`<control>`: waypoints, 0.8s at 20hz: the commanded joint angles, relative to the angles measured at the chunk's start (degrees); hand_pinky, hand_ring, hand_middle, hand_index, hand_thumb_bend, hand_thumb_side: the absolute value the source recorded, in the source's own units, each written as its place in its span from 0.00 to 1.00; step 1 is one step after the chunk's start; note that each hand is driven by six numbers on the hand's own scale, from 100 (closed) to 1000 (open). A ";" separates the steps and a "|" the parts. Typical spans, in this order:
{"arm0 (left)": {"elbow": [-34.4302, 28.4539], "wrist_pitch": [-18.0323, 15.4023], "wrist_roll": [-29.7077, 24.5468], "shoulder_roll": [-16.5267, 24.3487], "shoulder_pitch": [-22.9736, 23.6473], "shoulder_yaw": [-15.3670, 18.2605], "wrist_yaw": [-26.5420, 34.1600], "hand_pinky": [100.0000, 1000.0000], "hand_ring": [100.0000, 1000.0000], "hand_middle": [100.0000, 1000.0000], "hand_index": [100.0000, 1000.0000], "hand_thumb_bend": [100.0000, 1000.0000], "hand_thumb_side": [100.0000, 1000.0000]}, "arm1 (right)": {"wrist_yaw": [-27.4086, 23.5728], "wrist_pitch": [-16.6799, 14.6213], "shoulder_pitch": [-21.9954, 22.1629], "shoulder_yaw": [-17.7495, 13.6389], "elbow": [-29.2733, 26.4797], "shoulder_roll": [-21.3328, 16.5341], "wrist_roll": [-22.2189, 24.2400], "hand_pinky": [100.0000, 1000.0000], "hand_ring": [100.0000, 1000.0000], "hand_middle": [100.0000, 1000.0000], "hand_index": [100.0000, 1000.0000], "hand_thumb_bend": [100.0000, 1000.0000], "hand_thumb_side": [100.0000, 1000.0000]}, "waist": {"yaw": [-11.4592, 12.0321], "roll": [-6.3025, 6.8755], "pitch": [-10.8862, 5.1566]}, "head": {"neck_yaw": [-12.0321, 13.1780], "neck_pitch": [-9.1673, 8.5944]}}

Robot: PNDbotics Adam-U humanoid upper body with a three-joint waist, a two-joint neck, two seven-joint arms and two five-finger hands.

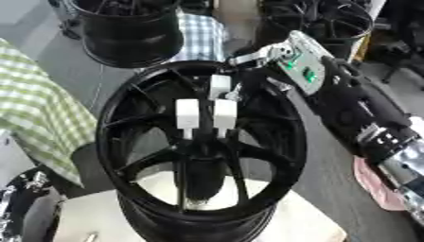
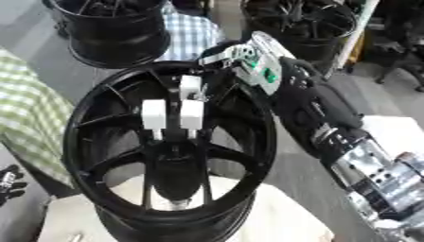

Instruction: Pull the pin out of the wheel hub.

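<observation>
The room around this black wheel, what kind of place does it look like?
Probably a workshop or test area for car wheels. Besides the black wheel the right hand reaches into, two more wheels stand behind it, with checked cloth laid over the surfaces.

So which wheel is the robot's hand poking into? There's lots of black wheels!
Find the biggest, closest black wheel, standing on a pale block in the middle. The robot's right hand reaches in over its top rim, with white square-headed pins standing at the centre. The other wheels sit farther back, with no hand in them.
</observation>
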 commanded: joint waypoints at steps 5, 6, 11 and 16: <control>-0.99 0.00 -0.19 0.81 -0.83 -0.11 -0.17 0.70 0.66 0.64 0.76 0.13 0.56 | -1.95 -0.10 -1.30 -0.74 -1.73 -0.79 -3.89 0.76 0.65 0.40 0.56 0.10 0.41 | -0.04 0.50 -0.48 | -0.09 -0.09; -0.99 0.01 -0.19 0.82 -0.81 -0.10 -0.16 0.70 0.66 0.64 0.76 0.13 0.56 | -2.56 0.05 -1.35 -0.89 -1.97 -0.97 -4.21 0.76 0.65 0.39 0.56 0.10 0.41 | -0.09 0.50 -0.49 | -0.06 -0.09; -0.91 0.02 -0.14 0.91 -0.65 0.00 -0.10 0.70 0.66 0.64 0.76 0.13 0.56 | -6.92 1.37 -1.74 -1.28 -4.31 -2.91 -5.10 0.75 0.63 0.38 0.55 0.09 0.40 | -0.37 0.45 -0.62 | 0.04 -0.09; -0.75 0.00 0.02 1.05 -0.50 0.15 0.01 0.70 0.66 0.64 0.76 0.13 0.56 | -12.73 3.71 -1.70 -2.27 -9.46 -7.11 -6.84 0.75 0.62 0.37 0.54 0.09 0.39 | -0.75 0.39 -0.75 | 0.28 -0.09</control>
